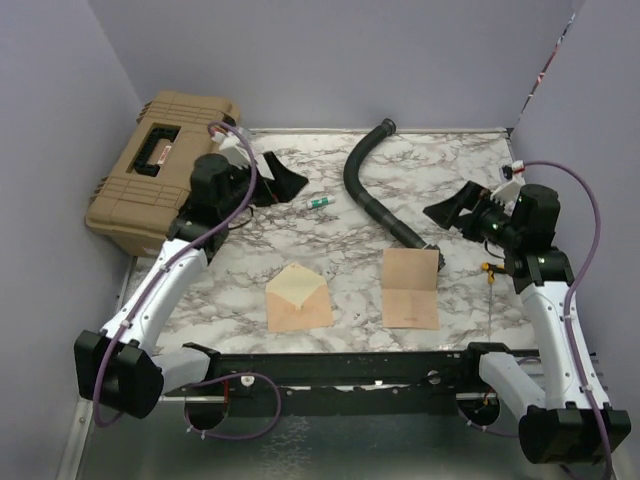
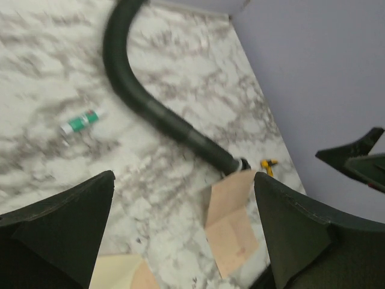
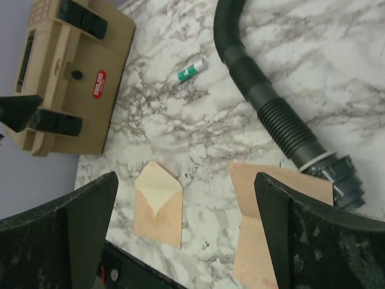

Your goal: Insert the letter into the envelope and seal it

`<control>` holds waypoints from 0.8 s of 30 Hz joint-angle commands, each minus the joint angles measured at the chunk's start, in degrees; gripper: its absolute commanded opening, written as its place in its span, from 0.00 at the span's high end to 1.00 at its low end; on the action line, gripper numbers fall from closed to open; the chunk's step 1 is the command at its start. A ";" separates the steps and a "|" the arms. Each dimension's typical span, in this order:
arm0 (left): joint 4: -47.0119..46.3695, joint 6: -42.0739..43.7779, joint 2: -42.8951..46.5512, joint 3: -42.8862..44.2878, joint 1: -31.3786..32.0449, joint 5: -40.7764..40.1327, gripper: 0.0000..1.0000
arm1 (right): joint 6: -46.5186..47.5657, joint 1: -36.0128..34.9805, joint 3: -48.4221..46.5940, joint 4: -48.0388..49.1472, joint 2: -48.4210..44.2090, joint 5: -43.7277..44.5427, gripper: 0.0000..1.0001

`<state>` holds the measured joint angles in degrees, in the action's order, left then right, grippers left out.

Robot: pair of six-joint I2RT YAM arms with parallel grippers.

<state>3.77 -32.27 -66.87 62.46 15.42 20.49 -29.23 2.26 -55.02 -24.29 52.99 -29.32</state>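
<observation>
The envelope (image 1: 298, 298) lies flat at the near centre of the marble table, its pointed flap open and the cream inside showing. It also shows in the right wrist view (image 3: 157, 205) and at the bottom edge of the left wrist view (image 2: 120, 274). The letter (image 1: 411, 288) lies flat to its right, creased, with its far edge by the hose end; it also shows in the wrist views (image 2: 231, 223) (image 3: 252, 241). My left gripper (image 1: 283, 180) (image 2: 183, 177) is open and empty, raised over the far left. My right gripper (image 1: 455, 210) (image 3: 186, 176) is open and empty, raised at the right.
A tan hard case (image 1: 160, 170) sits at the far left. A black corrugated hose (image 1: 370, 190) curves from the back wall to the letter. A small green-and-white tube (image 1: 320, 202) lies mid-table. A small yellow item (image 1: 488, 268) lies right of the letter. Purple walls enclose the table.
</observation>
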 commanded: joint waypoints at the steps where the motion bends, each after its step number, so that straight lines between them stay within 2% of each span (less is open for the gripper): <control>1: -5.25 -6.06 -2.31 -6.73 9.77 2.69 0.01 | -2.75 0.20 4.73 -2.97 -3.57 -4.07 0.00; 3: -6.10 -6.41 -5.29 -8.78 14.35 1.64 0.01 | -2.69 0.20 6.81 -4.71 -1.97 -6.32 0.00; 7: -8.20 -6.83 -14.43 -9.40 21.69 0.82 0.01 | -3.36 0.20 11.00 -6.11 -1.07 -5.33 0.00; 11: -10.65 -6.82 -23.26 -6.45 27.97 -0.28 0.01 | -5.05 0.20 13.55 -9.18 -0.16 1.25 0.01; 14: -10.82 -8.30 -29.07 -3.49 29.93 -1.99 0.01 | -6.41 0.20 16.33 -9.39 2.47 2.04 0.14; 18: -12.38 -8.82 -35.36 -0.81 31.72 -2.27 0.07 | -6.50 0.20 19.07 -10.07 8.73 3.17 0.44; 20: -13.94 -8.45 -37.90 0.04 32.37 -1.35 0.14 | -5.94 0.19 19.69 -10.04 10.76 3.96 0.48; 22: -15.15 -8.30 -40.38 0.95 32.74 -0.37 0.23 | -5.74 0.20 20.07 -9.82 11.60 5.22 0.49; 24: -16.21 -8.47 -42.36 1.36 32.75 -0.15 0.27 | -5.66 0.20 20.52 -9.28 11.84 6.31 0.50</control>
<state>-8.14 -40.58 -105.73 61.87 47.55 19.92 -35.09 2.26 -35.05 -33.10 64.66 -26.48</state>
